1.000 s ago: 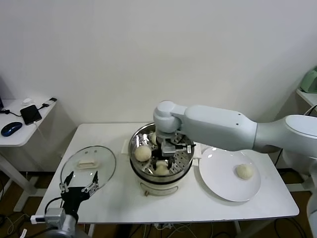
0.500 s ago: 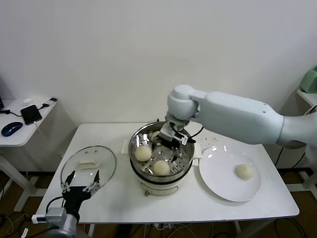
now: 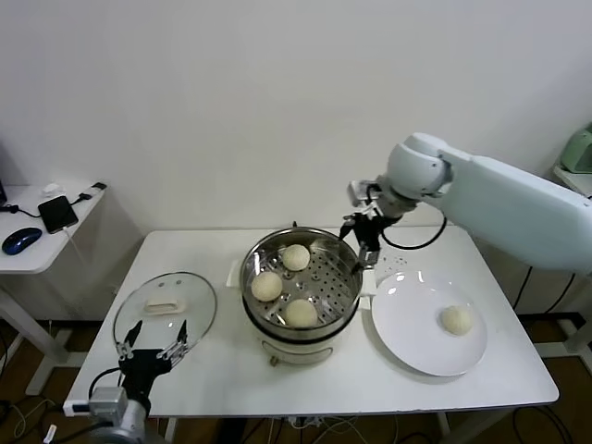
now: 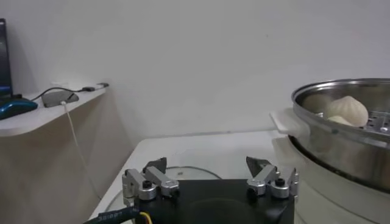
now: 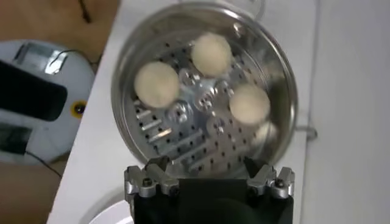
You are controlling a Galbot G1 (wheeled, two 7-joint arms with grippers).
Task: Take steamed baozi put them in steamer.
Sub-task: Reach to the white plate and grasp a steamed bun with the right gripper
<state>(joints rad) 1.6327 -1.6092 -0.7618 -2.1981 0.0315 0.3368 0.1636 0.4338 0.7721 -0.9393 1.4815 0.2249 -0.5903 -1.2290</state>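
While the left pincer [image 3: 153, 344] hovers well above the near left corner of the white table [image 3: 213, 379], fingers spread apart and empty, just in front of the round glass lid [image 3: 166, 308], the right pincer [image 3: 363, 242] hangs in the air above the far right rim of the steamer [image 3: 301, 294]. Its fingers also stand apart with nothing between them (the right wrist view looks straight down past them into the pot).

Three steamed baozi lie on the perforated tray inside the steamer: one at the far side [image 3: 295, 257], one toward the left [image 3: 266, 286], and one at the near side [image 3: 301, 314]. They sit apart from one another. A fourth baozi [image 3: 456, 319] rests alone on the flat white plate [image 3: 407, 333], which lies on the table just to the right of the steamer.

Seen from the left wrist, the steamer's shiny wall [image 4: 341, 152] rises beside the left pincer, with two buns showing over the rim.
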